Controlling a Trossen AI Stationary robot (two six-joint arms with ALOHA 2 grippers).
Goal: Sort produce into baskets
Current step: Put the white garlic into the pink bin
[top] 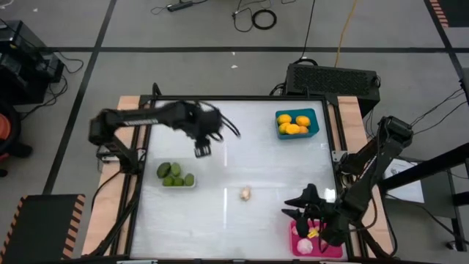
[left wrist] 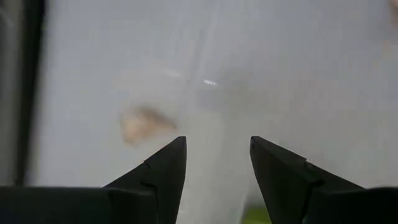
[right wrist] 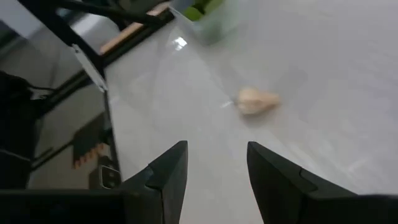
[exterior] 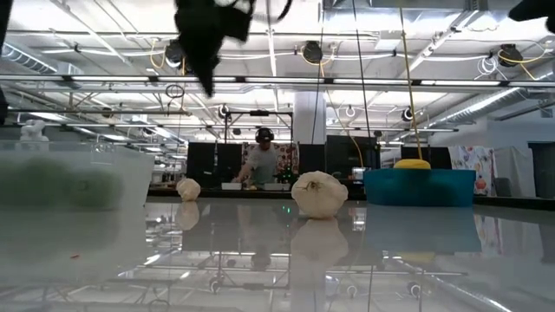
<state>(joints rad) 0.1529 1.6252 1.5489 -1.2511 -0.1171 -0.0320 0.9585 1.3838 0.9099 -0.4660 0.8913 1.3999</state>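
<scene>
One of the two loose pieces, a pale beige lumpy garlic bulb, lies mid-table between both empty, parted grippers, seemingly nearer the right gripper beside the bright pink basket than the raised left gripper.

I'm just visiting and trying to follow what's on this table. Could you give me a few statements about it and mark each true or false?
1. Two garlic pieces lie loose on the table. True.
2. The teal basket holds green produce. False: it holds yellow-orange pieces; the green pieces sit in the clear basket.
3. The left gripper holds a piece. False: it is open and empty.
4. The right gripper is near the pink basket. True.
</scene>
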